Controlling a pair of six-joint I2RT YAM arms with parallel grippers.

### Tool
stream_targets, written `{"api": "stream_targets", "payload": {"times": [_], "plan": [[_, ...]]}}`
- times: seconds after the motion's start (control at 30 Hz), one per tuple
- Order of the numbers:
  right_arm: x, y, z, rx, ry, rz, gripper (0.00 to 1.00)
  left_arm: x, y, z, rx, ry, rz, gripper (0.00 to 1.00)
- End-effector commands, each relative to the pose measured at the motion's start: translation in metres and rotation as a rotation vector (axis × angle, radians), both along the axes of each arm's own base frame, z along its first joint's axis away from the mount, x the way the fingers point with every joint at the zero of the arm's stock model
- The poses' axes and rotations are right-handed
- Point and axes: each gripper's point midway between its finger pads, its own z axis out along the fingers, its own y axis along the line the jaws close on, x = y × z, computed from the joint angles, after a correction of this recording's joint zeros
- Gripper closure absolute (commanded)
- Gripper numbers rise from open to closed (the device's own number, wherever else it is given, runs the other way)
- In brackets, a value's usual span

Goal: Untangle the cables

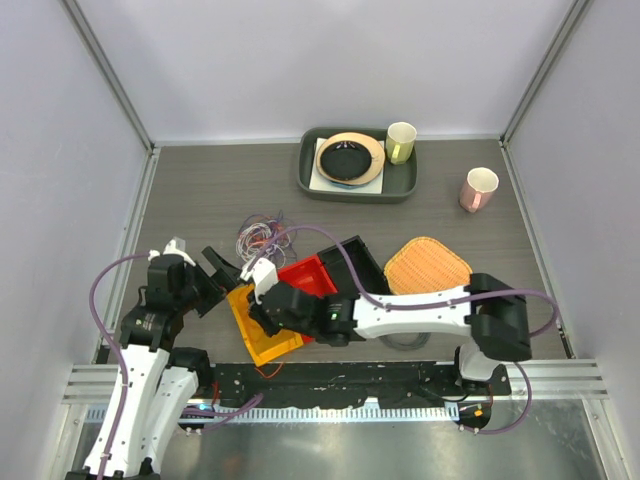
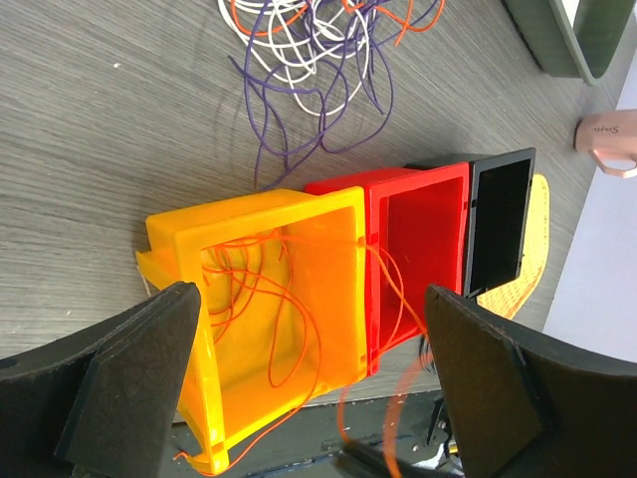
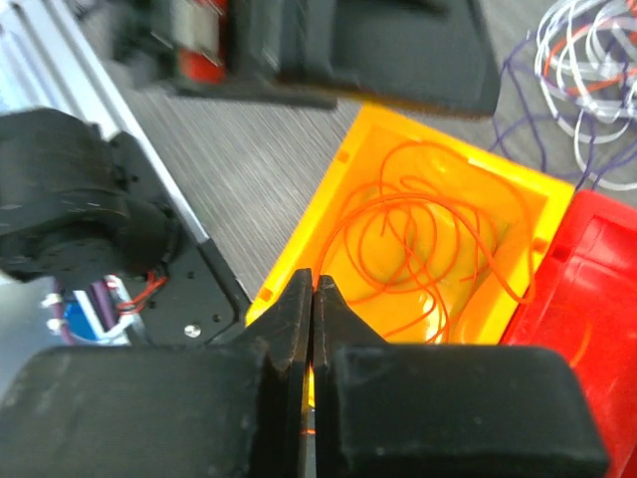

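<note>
A loose tangle of purple, white and orange-red cables (image 1: pixel 262 236) lies on the table behind the bins and also shows in the left wrist view (image 2: pixel 317 60). One orange cable (image 3: pixel 428 234) lies coiled in the yellow bin (image 1: pixel 268 340). A strand trails over the bin's rim (image 2: pixel 299 329) toward the red bin. My right gripper (image 3: pixel 314 287) is over the yellow bin, shut on the orange cable, which comes out at its tips. My left gripper (image 2: pixel 318 398) is wide open and empty, by the yellow bin's back left corner.
A red bin (image 1: pixel 312 278) and a black bin (image 1: pixel 358 262) stand beside the yellow one. A woven orange mat (image 1: pixel 428 266) lies to the right. A dark tray (image 1: pixel 404 181) with a plate and a cup is at the back, a pink cup (image 1: pixel 478 188) near it.
</note>
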Motion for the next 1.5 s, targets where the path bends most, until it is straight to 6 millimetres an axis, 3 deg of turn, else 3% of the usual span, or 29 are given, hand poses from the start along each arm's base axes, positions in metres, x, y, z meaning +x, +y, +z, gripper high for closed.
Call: {"api": "stream_targets", "payload": {"times": [0.0,0.13,0.2,0.23,0.3,0.47,0.57,0.67,0.8,0.97,1.07,1.23,1.47], "plan": [[0.011,0.005,-0.029,-0.038,0.048,-0.094,0.99,0.003,0.003,0.013,0.007,-0.036,0.018,0.0],[0.011,0.004,-0.042,-0.076,0.06,-0.104,0.94,0.002,0.003,0.01,0.007,-0.028,0.019,0.0],[0.009,0.003,-0.047,-0.087,0.064,-0.097,0.83,0.002,0.003,0.01,0.008,-0.028,0.02,0.0],[0.009,0.003,-0.049,-0.095,0.064,-0.093,0.67,0.002,0.004,0.01,0.008,-0.026,0.02,0.0],[0.006,0.004,-0.044,-0.097,0.066,-0.069,0.58,0.003,0.004,0.01,0.009,-0.026,0.021,0.0],[-0.009,0.006,-0.004,-0.016,0.07,0.033,0.47,0.003,0.003,0.008,0.009,-0.014,0.02,0.0],[-0.008,-0.001,0.018,0.009,0.042,0.037,0.44,0.004,0.004,0.007,0.01,-0.009,0.021,0.0],[0.003,-0.018,0.032,0.018,0.006,-0.042,0.42,0.004,0.004,0.007,0.011,-0.011,0.021,0.0],[0.031,-0.053,0.032,0.031,-0.005,-0.251,0.35,0.004,0.004,0.006,0.012,-0.007,0.022,0.0],[0.061,-0.088,-0.004,0.035,0.209,-0.367,0.37,0.004,0.004,0.006,0.011,-0.007,0.021,0.0],[0.06,-0.093,-0.02,0.018,0.28,-0.353,0.42,0.004,0.003,0.006,0.008,-0.006,0.02,0.0],[0.055,-0.086,-0.041,-0.026,0.307,-0.318,0.44,0.007,0.002,0.006,0.005,-0.018,0.019,0.0],[0.051,-0.071,-0.043,0.027,0.326,-0.266,0.48,0.009,0.001,0.004,0.0,-0.01,0.012,0.0]]}}
